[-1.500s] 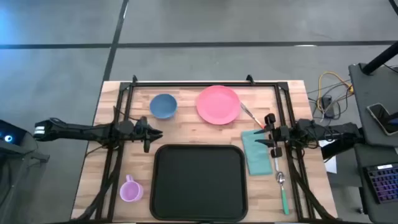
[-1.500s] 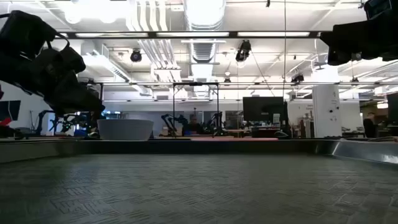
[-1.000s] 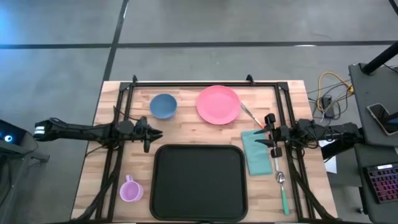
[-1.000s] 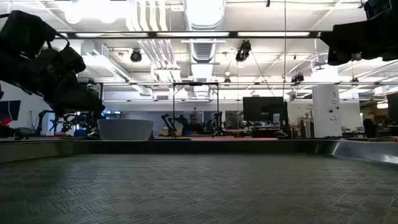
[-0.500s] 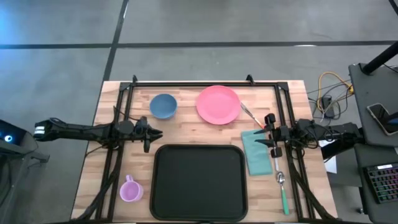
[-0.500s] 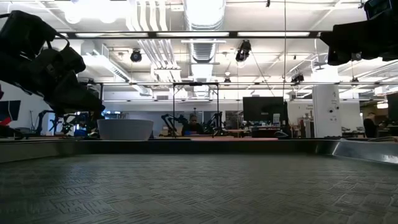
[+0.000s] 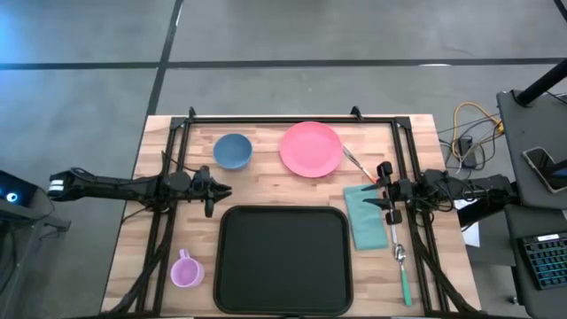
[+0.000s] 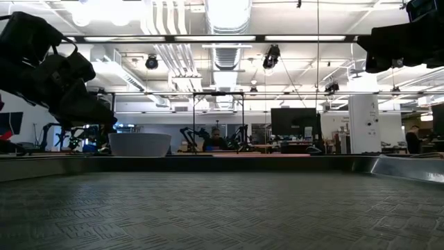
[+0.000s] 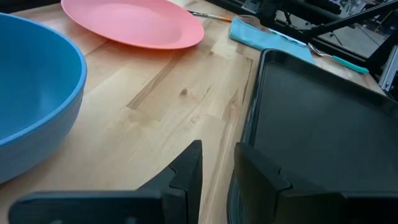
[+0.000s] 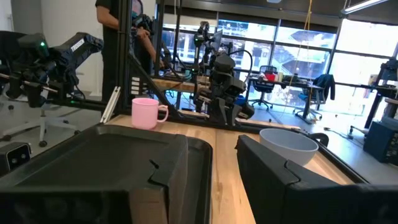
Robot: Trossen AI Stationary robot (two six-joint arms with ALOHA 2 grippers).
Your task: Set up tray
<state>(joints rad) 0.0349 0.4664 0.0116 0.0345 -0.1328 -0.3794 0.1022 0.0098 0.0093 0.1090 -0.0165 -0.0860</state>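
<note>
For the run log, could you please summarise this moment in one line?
tray: bare | left gripper: open, idle | right gripper: open, over napkin

Matt textured tray point(image 7: 283, 259) on pale wooden table point(image 7: 257, 182)

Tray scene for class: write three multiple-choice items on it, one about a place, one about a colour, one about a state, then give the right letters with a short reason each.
1. Where does the blue bowl stand?
A. on the black tray
B. on the wooden table, left of the pink plate in the high view
C. on the teal napkin

2. What colour is the cup near the tray's left edge?
A. green
B. black
C. pale purple-pink

3. What is the state of the tray?
A. bare, nothing on it
B. holding the plate
C. lifted by the left hand

Answers:
1 B: the bowl sits on bare wood beside the plate.
2 C: the high view shows it lilac-pink.
3 A: its whole dark surface shows, flat on the table, and the left hand hangs beside its corner with nothing in it.
</note>
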